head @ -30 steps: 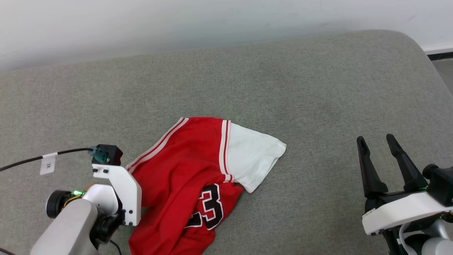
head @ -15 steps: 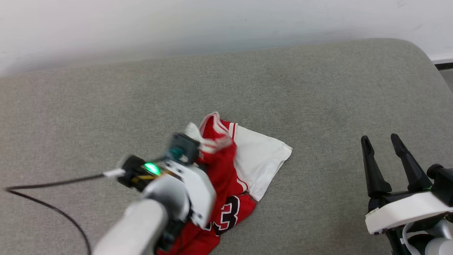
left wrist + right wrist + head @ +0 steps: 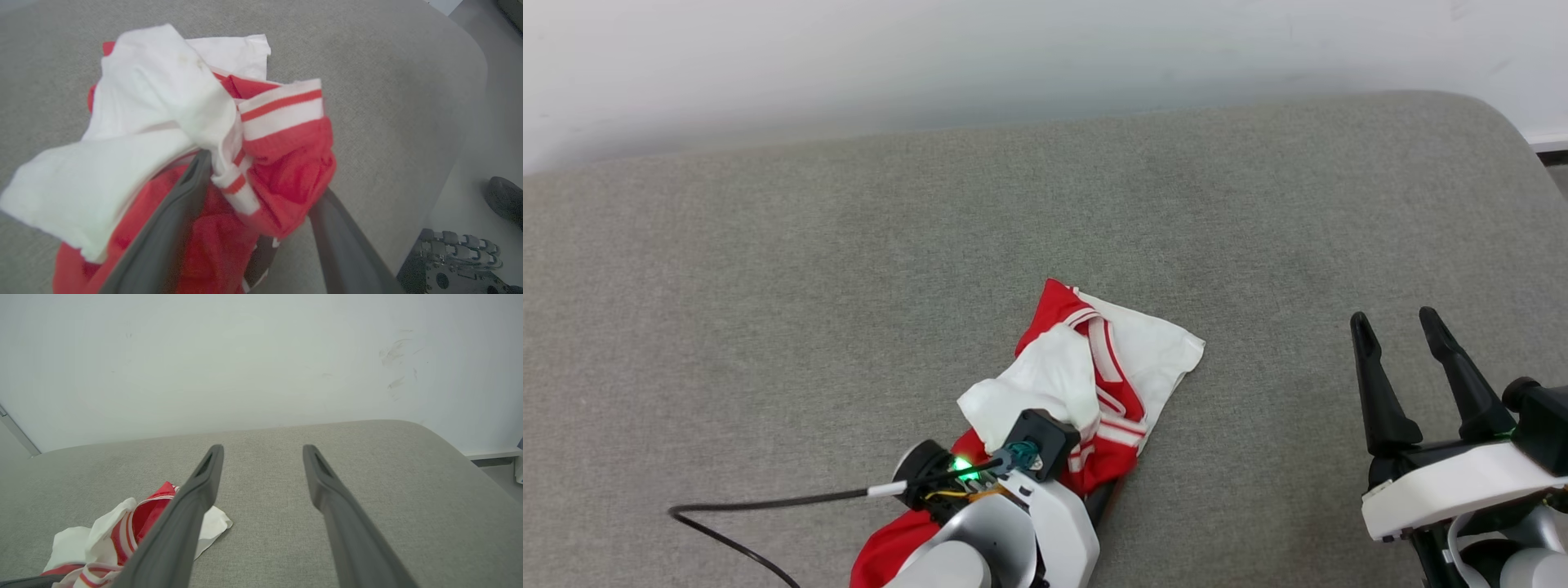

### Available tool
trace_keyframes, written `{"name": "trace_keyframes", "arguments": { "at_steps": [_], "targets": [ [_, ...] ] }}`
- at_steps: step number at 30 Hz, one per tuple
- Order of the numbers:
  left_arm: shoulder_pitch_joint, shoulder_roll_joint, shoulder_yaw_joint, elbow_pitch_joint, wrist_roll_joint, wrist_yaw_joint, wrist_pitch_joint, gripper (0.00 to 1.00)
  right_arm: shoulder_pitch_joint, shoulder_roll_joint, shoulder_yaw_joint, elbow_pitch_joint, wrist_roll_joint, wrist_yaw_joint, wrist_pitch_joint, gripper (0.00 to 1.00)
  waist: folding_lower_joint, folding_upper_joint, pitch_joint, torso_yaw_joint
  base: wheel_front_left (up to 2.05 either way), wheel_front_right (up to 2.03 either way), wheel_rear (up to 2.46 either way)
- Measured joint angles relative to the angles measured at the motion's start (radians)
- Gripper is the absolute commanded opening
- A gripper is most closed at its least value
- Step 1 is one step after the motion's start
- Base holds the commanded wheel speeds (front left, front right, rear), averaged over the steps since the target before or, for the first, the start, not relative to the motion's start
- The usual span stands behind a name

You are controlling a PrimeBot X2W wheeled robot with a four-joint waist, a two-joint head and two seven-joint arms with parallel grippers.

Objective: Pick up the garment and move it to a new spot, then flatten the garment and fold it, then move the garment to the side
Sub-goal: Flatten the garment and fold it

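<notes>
Garment (image 3: 1086, 384) lies crumpled in a heap on the grey padded surface (image 3: 809, 269), toward its near side and a little right of centre in the head view. Its white sleeves and striped trim are piled over the red body. The left gripper (image 3: 261, 175) sits right at the heap's near side. In the left wrist view its two dark fingers stand spread wide, with bunched red cloth and trim lying loose between them and a white sleeve draped over the tip of one finger. A black cable (image 3: 768, 500) trails from that wrist across the surface to the left. The right gripper (image 3: 1390, 318) hovers well apart from the garment on the right, its fingers also spread and holding nothing. Bare upholstery stretches between the heap and the right gripper. Wide open room runs to the left and toward the far edge, which meets a white wall (image 3: 1013, 57). The surface's far right corner (image 3: 1494, 110) is rounded, with floor (image 3: 466, 183) past its right edge.
</notes>
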Motion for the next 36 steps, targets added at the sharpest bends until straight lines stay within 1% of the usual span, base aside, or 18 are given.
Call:
{"name": "trace_keyframes", "arguments": {
  "at_steps": [5, 10, 15, 20, 24, 27, 29, 33, 36],
  "targets": [
    [0.000, -0.004, 0.022, -0.048, 0.035, 0.029, -0.130, 1.00, 0.005, 0.000, -0.006, 0.002, 0.000, 0.000, 0.007, 1.00, 0.0000, 0.0000, -0.017, 0.009, 0.00, 0.00, 0.00],
    [0.031, -0.002, 0.062, -0.113, 0.040, 0.080, -0.213, 1.00, 0.016, 0.000, -0.009, 0.005, -0.001, 0.000, 0.016, 1.00, 0.0000, 0.0000, -0.048, 0.015, 0.00, 0.00, 0.00],
    [0.063, 0.007, 0.137, -0.175, 0.027, 0.143, -0.286, 1.00, 0.026, 0.000, -0.020, 0.011, -0.001, 0.000, 0.026, 1.00, 0.0000, 0.0000, -0.071, 0.023, 0.00, 0.00, 0.00],
    [0.108, 0.046, 0.248, -0.207, -0.008, 0.211, -0.342, 1.00, 0.032, 0.000, -0.034, 0.042, 0.004, 0.000, 0.064, 1.00, 0.0000, 0.0000, -0.083, 0.031, 0.00, 0.00, 0.00],
    [0.140, 0.097, 0.325, -0.227, -0.021, 0.248, -0.371, 1.00, 0.032, -0.007, -0.055, 0.080, 0.031, 0.000, 0.109, 1.00, 0.0000, 0.0000, -0.078, 0.048, 0.00, 0.00, 0.00],
    [0.165, 0.126, 0.361, -0.243, -0.026, 0.268, -0.386, 1.00, 0.023, -0.024, -0.063, 0.125, 0.063, 0.000, 0.166, 1.00, 0.0000, 0.0000, -0.069, 0.066, 0.00, 0.00, 0.00],
    [0.177, 0.137, 0.373, -0.262, -0.025, 0.282, -0.392, 1.00, -0.002, -0.048, -0.065, 0.170, 0.087, 0.000, 0.230, 1.00, 0.0000, 0.0000, -0.061, 0.078, 0.00, 0.00, 0.00],
    [0.179, 0.139, 0.370, -0.301, -0.014, 0.291, -0.400, 1.00, -0.085, -0.114, -0.053, 0.274, 0.159, 0.000, 0.374, 1.00, 0.0000, 0.0000, -0.039, 0.115, 0.00, 0.00, 0.00],
    [0.176, 0.133, 0.360, -0.320, -0.005, 0.294, -0.404, 1.00, -0.157, -0.158, -0.021, 0.351, 0.194, 0.000, 0.478, 1.00, 0.0000, 0.0000, -0.020, 0.149, 0.00, 0.00, 0.00]
  ]
}}
